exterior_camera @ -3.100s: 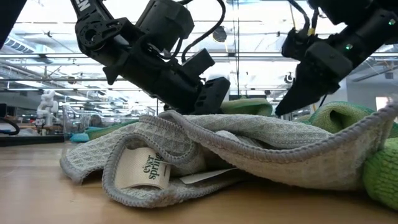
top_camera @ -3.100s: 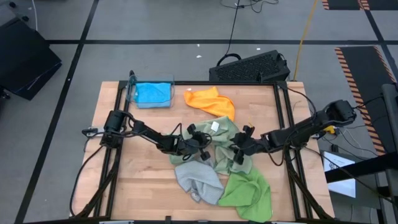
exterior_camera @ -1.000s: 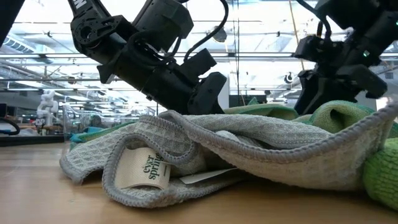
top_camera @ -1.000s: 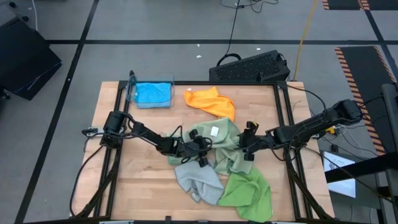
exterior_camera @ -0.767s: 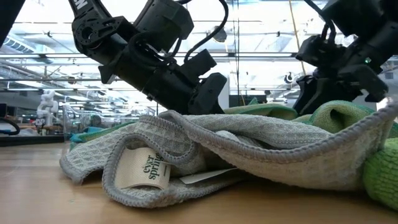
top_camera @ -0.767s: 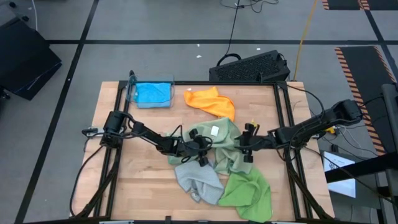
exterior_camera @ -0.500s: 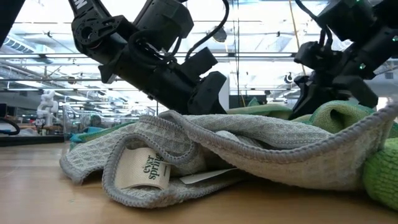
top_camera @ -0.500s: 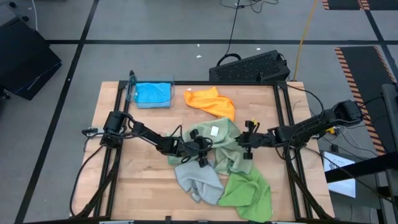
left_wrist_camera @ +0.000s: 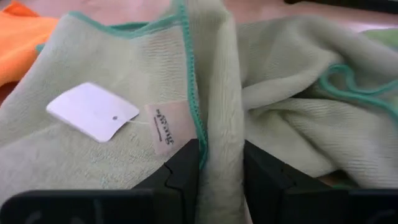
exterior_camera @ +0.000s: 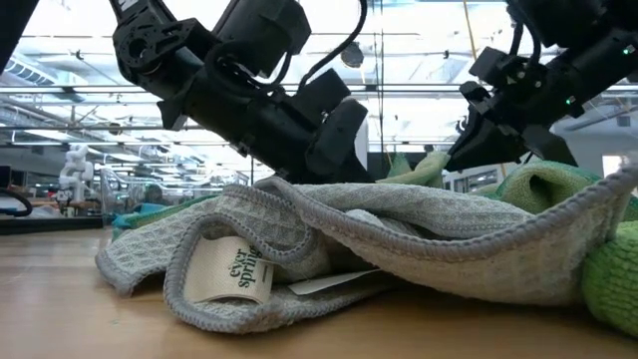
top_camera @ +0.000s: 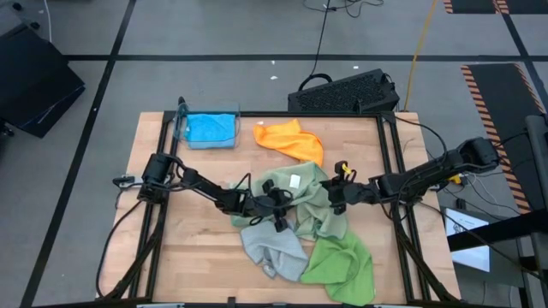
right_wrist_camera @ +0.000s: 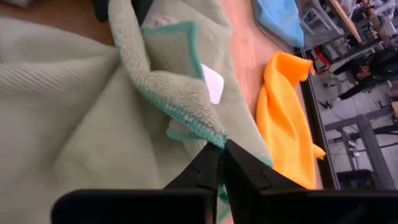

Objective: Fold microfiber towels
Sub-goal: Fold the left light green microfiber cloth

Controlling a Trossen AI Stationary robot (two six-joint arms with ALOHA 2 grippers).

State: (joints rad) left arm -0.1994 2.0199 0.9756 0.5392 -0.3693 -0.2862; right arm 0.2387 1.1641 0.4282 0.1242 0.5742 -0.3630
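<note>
The grey towel point(exterior_camera: 399, 239) in the low view carries a sewn label point(exterior_camera: 236, 271) reading "ever spring". In the left wrist view, a smaller woven label point(left_wrist_camera: 169, 129) on the sage towel point(left_wrist_camera: 112, 93) bears writing too small to read, with a blank white tag point(left_wrist_camera: 92, 111) beside it. The high view shows that tag only as a pale patch point(top_camera: 295, 180).

The left gripper point(left_wrist_camera: 214, 168) is part open around a teal-edged fold of the sage towel at the middle of the table point(top_camera: 171, 257). The right gripper point(right_wrist_camera: 222, 163) is pinched tight on a hemmed edge of sage cloth point(right_wrist_camera: 81, 124) on the pile's right side. Whether both are on one towel or the two sage ones cannot be told; they lie crumpled together point(top_camera: 304, 201).

The low view is filled by the grey towel, which hides most of the sage cloth and the left gripper's fingertips; the bright green towel point(exterior_camera: 613, 284) is cut off at its right edge. From above, the grey towel point(top_camera: 270, 248) and bright green towel point(top_camera: 342, 261) lie at the near side of the pile, the orange towel point(top_camera: 291, 139) just beyond it, and the blue towel point(top_camera: 210, 128) in a clear tray point(top_camera: 178, 130) at the far left corner. The right wrist view also shows the orange towel point(right_wrist_camera: 283, 118) and a corner of the blue one point(right_wrist_camera: 283, 18).
</note>
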